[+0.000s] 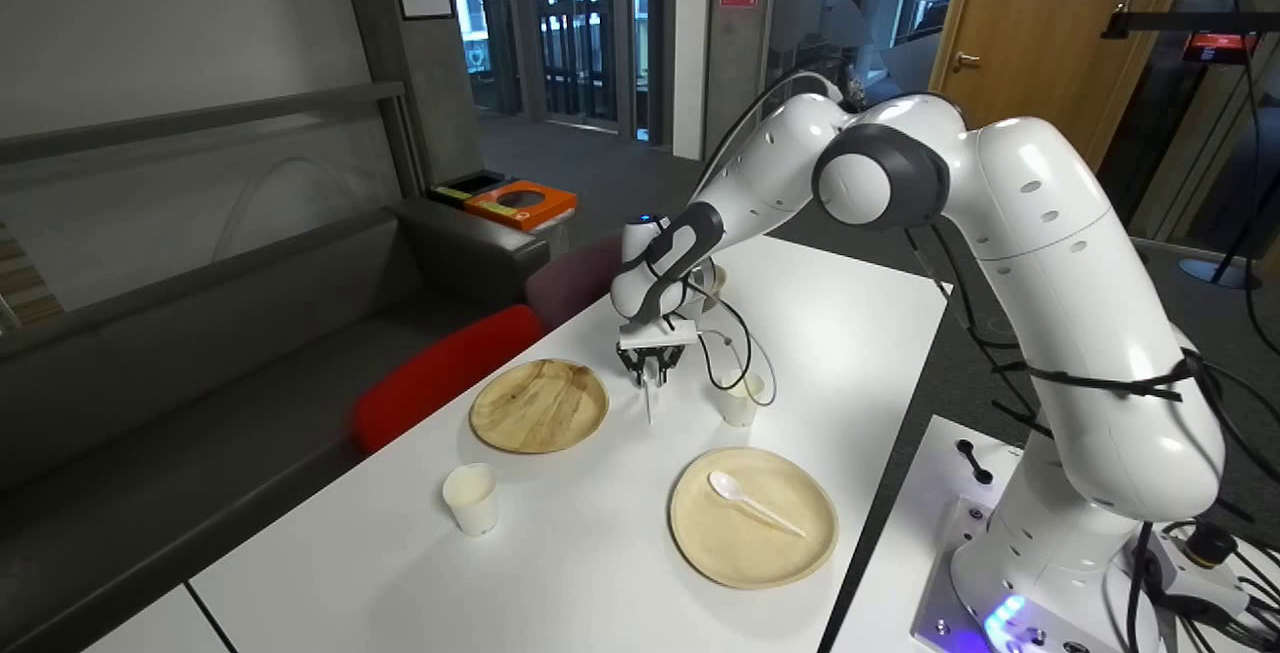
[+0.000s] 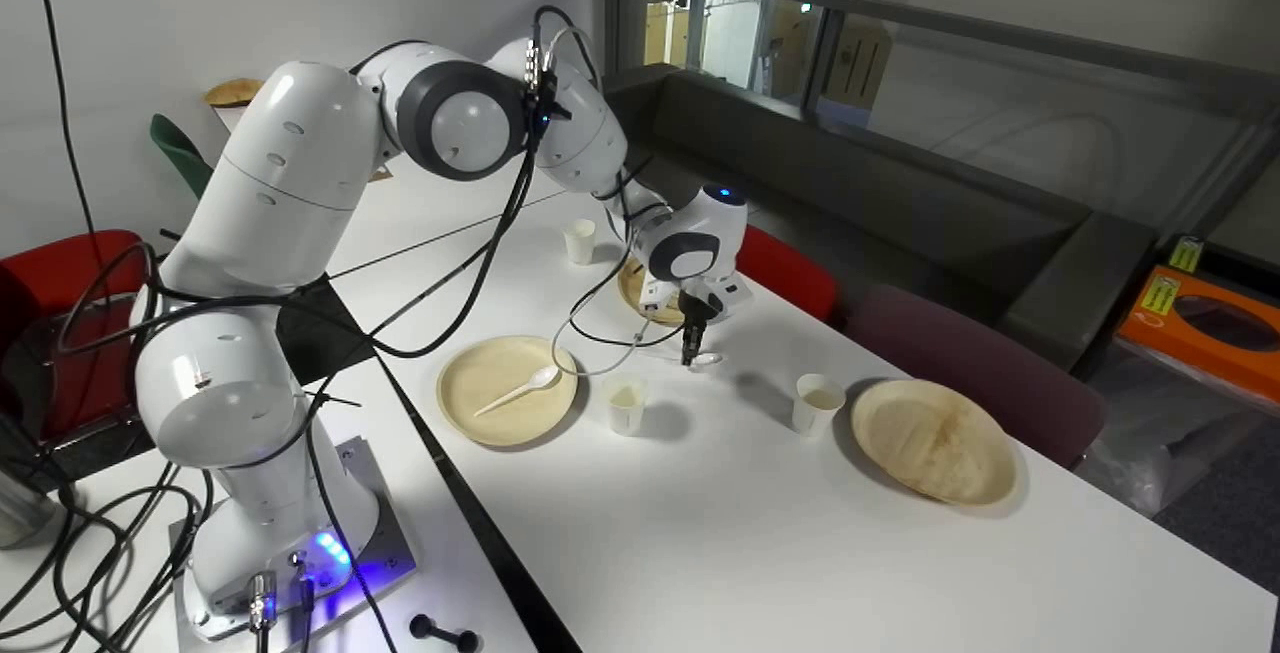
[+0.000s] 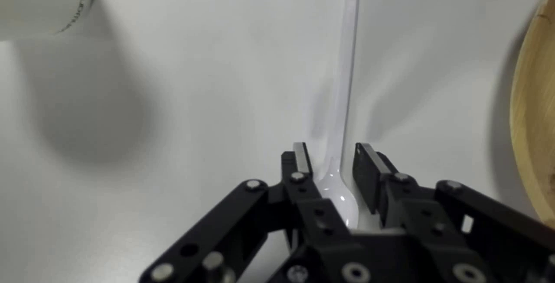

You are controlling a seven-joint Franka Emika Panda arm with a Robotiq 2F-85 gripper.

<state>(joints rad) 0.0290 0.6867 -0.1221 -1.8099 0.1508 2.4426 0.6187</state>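
gripper [image 3: 333, 161] straddling a white spoon [image 3: 345, 70] on the tabletop [image 3: 217, 79]
the jaws stand part-way apart with the spoon's neck between the fingertips; nothing looks held, as a gap shows on the right in the wrist view, though contact on the left is unclear. the bowl is partly hidden by the fingers, and the long axis runs nearly in line with them, handle pointing away up that view. past that, a wooden plate [image 3: 533, 114] lies to one side, a pale cup [image 3: 39, 3] to the other; farther off, in an exterior view, a light plate [image 1: 720, 543] bears a second spoon [image 1: 757, 507].
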